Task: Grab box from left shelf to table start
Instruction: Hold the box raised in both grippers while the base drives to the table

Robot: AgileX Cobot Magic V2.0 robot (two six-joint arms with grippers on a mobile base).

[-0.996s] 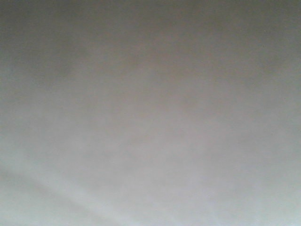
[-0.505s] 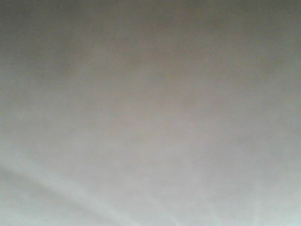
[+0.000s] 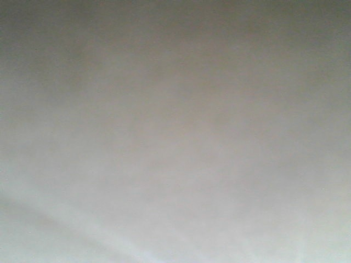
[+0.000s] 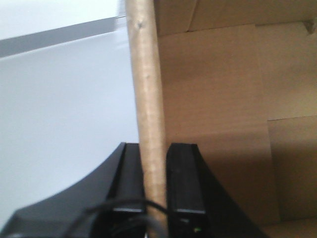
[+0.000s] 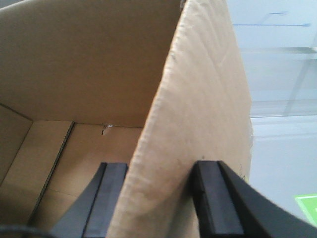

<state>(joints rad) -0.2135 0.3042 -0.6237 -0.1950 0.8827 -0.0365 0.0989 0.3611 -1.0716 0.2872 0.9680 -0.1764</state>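
The brown cardboard box (image 4: 213, 99) is open, and both wrist views look into its bare inside. My left gripper (image 4: 154, 147) is shut on the thin edge of one box wall, one black finger on each side. My right gripper (image 5: 162, 166) is shut on the opposite wall or flap (image 5: 198, 99), which stands slanted between its two fingers. The box's inside also shows in the right wrist view (image 5: 89, 64). The front view shows only a blurred plain grey-brown surface (image 3: 175, 131) very close to the lens. The box's black print and the left shelf's rail are out of view.
Left of the box in the left wrist view is a pale white surface (image 4: 59, 109) with a grey strip (image 4: 49, 39) above it. Right of the box in the right wrist view are pale horizontal ledges (image 5: 282, 74) and a green patch (image 5: 307, 208).
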